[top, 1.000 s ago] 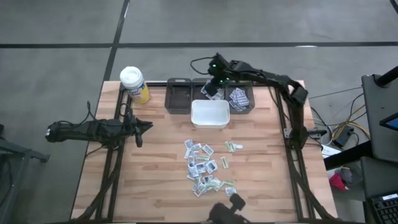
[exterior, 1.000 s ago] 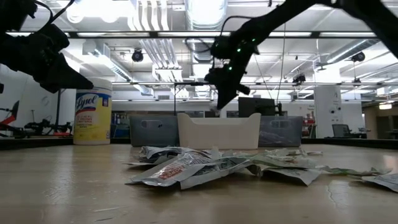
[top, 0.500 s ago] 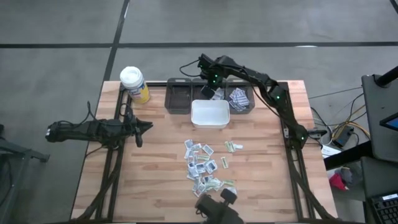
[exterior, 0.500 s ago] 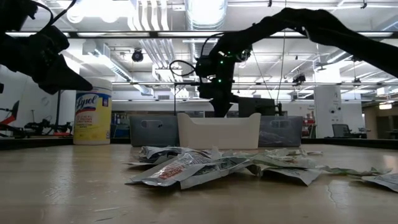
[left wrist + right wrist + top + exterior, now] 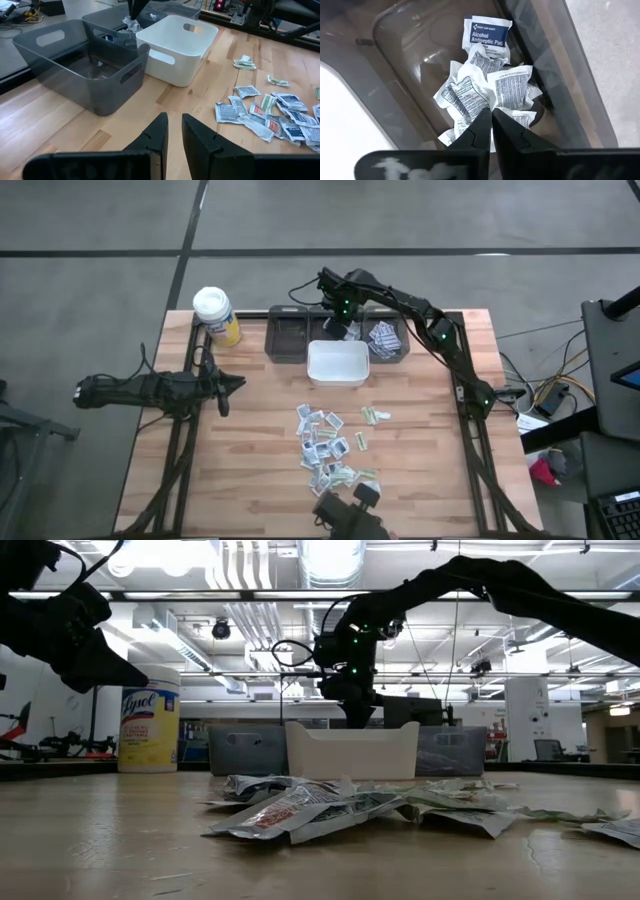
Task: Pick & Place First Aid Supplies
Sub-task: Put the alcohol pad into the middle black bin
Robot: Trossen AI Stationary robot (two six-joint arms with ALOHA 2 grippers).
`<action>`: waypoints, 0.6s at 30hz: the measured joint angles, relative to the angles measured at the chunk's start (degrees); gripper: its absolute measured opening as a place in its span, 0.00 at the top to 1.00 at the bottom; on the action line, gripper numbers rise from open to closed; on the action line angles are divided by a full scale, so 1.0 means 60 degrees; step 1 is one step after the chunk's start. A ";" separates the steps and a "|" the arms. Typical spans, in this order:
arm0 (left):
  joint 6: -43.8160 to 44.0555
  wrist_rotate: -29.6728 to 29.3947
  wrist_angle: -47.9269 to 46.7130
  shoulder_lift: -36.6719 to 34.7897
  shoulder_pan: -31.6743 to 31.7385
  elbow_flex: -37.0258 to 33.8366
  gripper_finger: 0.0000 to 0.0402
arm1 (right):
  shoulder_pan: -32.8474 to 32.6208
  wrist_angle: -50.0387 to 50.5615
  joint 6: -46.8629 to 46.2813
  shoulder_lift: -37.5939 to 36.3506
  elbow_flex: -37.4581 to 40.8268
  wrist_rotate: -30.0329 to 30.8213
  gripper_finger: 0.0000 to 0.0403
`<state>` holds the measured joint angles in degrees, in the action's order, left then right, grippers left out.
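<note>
Right gripper (image 5: 340, 326) was down in the middle grey bin (image 5: 328, 313), just behind the white bin (image 5: 338, 365). Fingers (image 5: 479, 131) nearly together, only a thin gap between the tips. They sat against the crumpled packets in bin (image 5: 485, 92); whether one was pinched, can't tell. That heap included one flat "Alcohol Antiseptic Pad" packet (image 5: 486, 33) at its far edge.

Left gripper (image 5: 226, 383) hung idle well off to the left of the white bin, above bare table (image 5: 250, 440). Fingers (image 5: 155, 137) narrow, a slim gap between them, nothing in it.

Main packet pile (image 5: 330, 448) lay loose on the table in front of the white bin, toward the near edge. Two green-print strays (image 5: 376, 416) sat just right of the pile, between it and the white bin.

Right grey bin (image 5: 385, 340), behind-right of the white bin, also held packets. Left grey bin (image 5: 287, 337), behind-left of the white bin: empty.

Yellow bottle (image 5: 216, 315) with white lid stood upright at the table's back-left corner, well left of the white bin.
</note>
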<state>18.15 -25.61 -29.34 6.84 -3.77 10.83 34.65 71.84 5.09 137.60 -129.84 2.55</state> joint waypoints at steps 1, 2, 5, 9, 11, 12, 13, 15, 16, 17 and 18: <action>0.0000 0.0000 -0.0003 0.0001 0.0000 0.0000 0.87 | 0.0000 -0.0001 0.0012 0.0000 0.0000 0.0000 0.95; 0.0000 0.0000 -0.0004 -0.0002 0.0000 0.0000 0.87 | 0.0000 -0.0001 0.0014 0.0000 0.0000 0.0000 0.93; 0.0004 0.0000 0.0000 -0.0002 0.0000 0.0000 0.87 | 0.0018 -0.0028 0.0020 0.0000 0.0004 0.0014 0.87; 0.0004 0.0000 0.0000 -0.0001 0.0000 0.0000 0.87 | 0.0029 0.0141 0.0003 -0.0003 -0.0136 0.0062 0.79; 0.0005 0.0000 0.0000 0.0001 0.0000 0.0000 0.87 | -0.0004 0.0600 -0.0071 -0.0046 -0.0393 0.0055 0.77; 0.0004 0.0000 0.0000 0.0001 0.0000 0.0000 0.87 | -0.0043 0.0898 -0.0071 -0.0079 -0.0567 0.0056 0.77; 0.0004 0.0000 0.0004 -0.0001 0.0000 0.0000 0.87 | -0.0094 0.1223 -0.0075 -0.0126 -0.0743 0.0047 0.76; 0.0007 0.0000 0.0000 -0.0002 0.0000 0.0000 0.87 | -0.0267 0.1785 -0.0053 -0.0316 -0.0868 0.0024 0.77; 0.0004 0.0000 -0.0014 -0.0002 0.0000 0.0000 0.87 | -0.0381 0.1923 0.0018 -0.0516 -0.0761 -0.0012 0.77; -0.0002 0.0004 -0.0040 -0.0001 0.0000 0.0000 0.87 | -0.0517 0.2119 0.0118 -0.0658 -0.0742 -0.0088 0.78; -0.0004 0.0004 -0.0052 -0.0002 0.0000 0.0000 0.87 | -0.0655 0.2266 0.0210 -0.0821 -0.0739 -0.0210 0.79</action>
<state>18.13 -25.58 -29.66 6.83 -3.77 10.83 30.73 85.43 6.35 132.68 -134.28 1.28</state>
